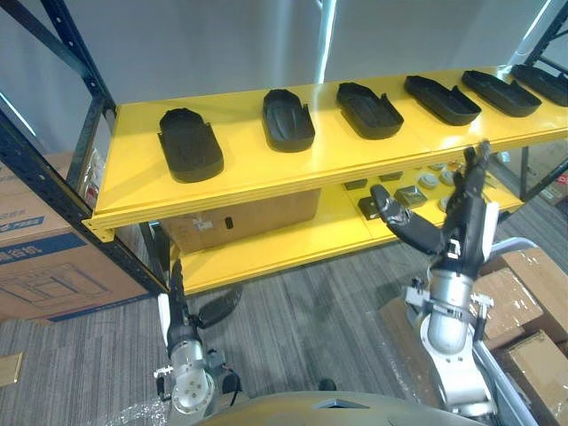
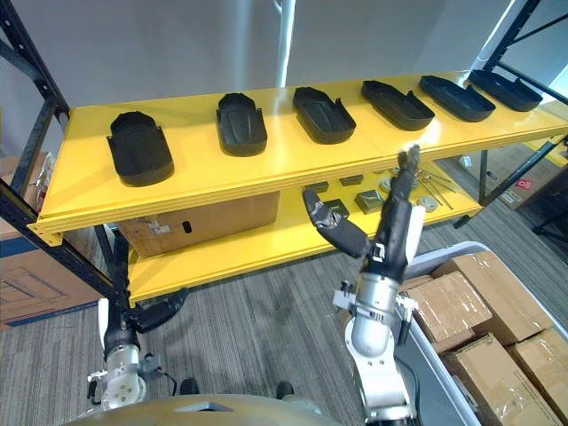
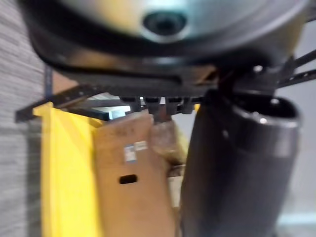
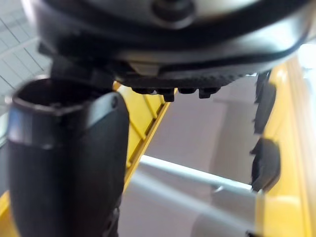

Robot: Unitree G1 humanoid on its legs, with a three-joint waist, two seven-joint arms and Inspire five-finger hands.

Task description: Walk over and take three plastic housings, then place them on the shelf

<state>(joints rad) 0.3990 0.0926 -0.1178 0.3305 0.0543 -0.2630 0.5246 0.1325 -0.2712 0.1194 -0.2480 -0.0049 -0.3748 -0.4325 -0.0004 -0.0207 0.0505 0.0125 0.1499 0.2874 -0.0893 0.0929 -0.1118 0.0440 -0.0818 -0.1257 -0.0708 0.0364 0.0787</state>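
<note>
On the upper yellow metal shelf, six black plastic housings lie in one row, each well apart from its neighbour, hollow side up. Counted from the robot's left: first housing, second housing, third housing, fourth housing, fifth housing, sixth housing. No housing is in either hand.

Right hand: raised in front of the shelf's front edge, below the fourth housing. Fingers straight and pointing up, thumb spread towards the robot's left. The hand holds nothing and touches neither shelf.

Left hand: lower than the right hand, well above the grey carpet floor, before the lower yellow shelf. Fingers extended and relaxed, holding nothing.

Lower yellow shelf: carries a brown cardboard box under the first and second housings, and small grey metal parts towards the robot's right.

Floor: a large printed cardboard carton stands to the left of the dark blue rack upright; taped brown cartons are stacked at the right.
</note>
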